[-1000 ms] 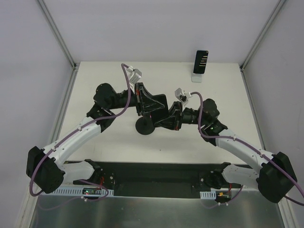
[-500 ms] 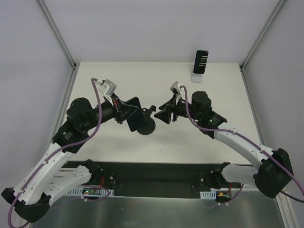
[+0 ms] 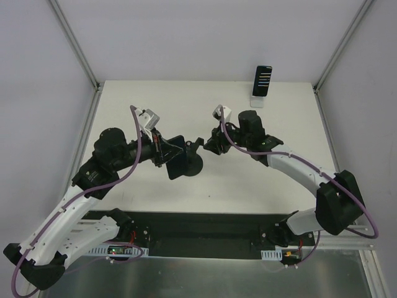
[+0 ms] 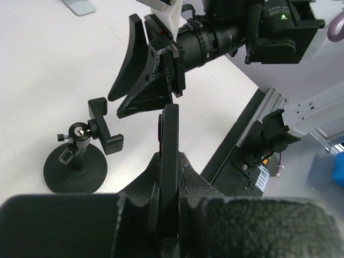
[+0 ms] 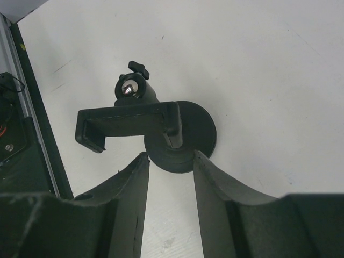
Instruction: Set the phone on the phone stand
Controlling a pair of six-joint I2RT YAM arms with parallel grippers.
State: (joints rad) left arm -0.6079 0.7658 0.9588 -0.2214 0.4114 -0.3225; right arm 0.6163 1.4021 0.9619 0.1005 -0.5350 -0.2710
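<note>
Left gripper point(image 3: 166, 154) jaws clamp the phone point(image 4: 170, 156) edge-on, held just left of the phone stand point(image 5: 180, 137) (mid-table). Right gripper point(image 3: 208, 146) jaws spread wide, just right of it.

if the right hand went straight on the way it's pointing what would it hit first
Most likely the black round-based phone stand: in the right wrist view it sits directly ahead of the open right hand, clamp bracket slightly left. Whether clamp or base comes first is unclear.
</note>
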